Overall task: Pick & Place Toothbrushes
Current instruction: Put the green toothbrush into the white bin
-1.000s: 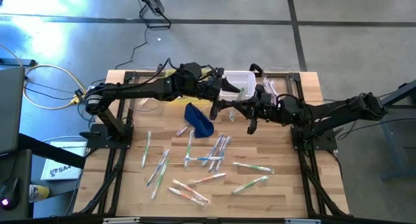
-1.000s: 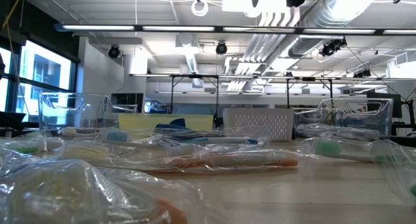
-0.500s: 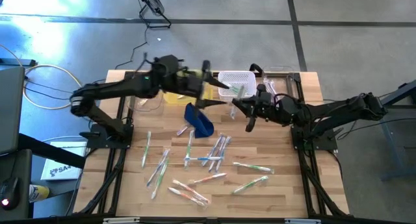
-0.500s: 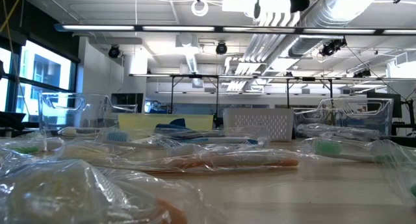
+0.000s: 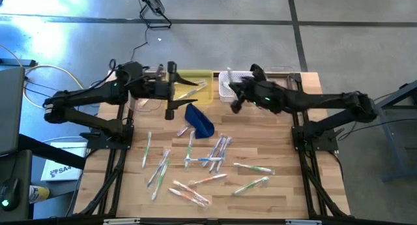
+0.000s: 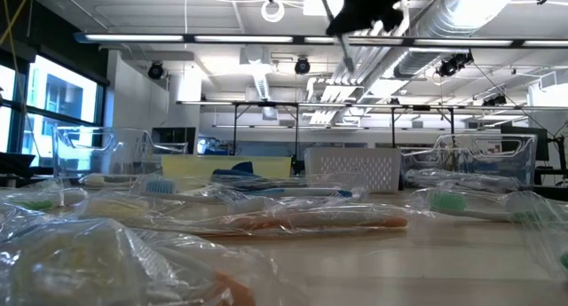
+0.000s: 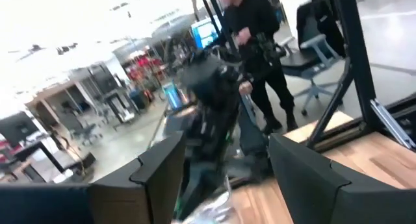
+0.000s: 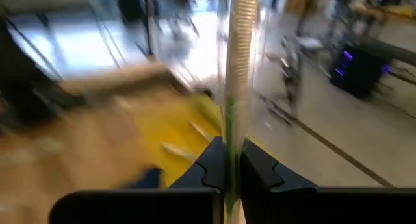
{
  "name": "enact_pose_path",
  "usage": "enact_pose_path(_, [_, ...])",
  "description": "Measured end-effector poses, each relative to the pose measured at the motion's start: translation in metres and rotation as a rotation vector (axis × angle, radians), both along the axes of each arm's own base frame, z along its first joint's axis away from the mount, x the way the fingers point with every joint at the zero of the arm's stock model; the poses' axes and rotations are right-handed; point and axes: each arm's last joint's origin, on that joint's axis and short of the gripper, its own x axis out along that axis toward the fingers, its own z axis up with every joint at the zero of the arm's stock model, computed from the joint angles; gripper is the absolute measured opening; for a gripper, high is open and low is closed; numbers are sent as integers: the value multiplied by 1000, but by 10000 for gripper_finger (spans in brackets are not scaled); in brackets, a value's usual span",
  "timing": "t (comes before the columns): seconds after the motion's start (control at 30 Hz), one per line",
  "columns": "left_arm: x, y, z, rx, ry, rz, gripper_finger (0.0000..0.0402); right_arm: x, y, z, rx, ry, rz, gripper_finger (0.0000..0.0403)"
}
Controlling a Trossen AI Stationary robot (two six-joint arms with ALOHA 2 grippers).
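High view: the right claw (image 5: pixel 236 100), shut on a toothbrush (image 8: pixel 237 68), hangs at upper centre over the white basket (image 5: pixel 229 77); a poor release could miss it. The left claw (image 5: pixel 171 88), open and empty, sits beside the yellow tray (image 5: pixel 203 75), which holds a few brushes. The other toothbrushes (image 5: pixel 208 153) litter the tabletop (image 5: pixel 287 179).

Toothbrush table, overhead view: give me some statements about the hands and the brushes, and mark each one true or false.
1. The right hand is shut on a toothbrush. True.
2. The left hand holds a toothbrush. False: it is open and holds nothing.
3. The dark blue pouch lies on the wooden table. True.
4. All toothbrushes are in the white basket. False: many loose toothbrushes lie scattered on the table.
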Motion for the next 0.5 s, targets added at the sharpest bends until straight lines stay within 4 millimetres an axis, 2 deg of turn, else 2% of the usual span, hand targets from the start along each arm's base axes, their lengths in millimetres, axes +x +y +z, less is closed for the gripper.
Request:
enact_pose_path(0.27, [-36,-6,-16,6,-65,2,219,22,-54,-35,34,231,-68,12])
enact_pose_path(0.5, [-46,-7,-15,13,-82,2,219,23,-102,-69,33,394,-112,12])
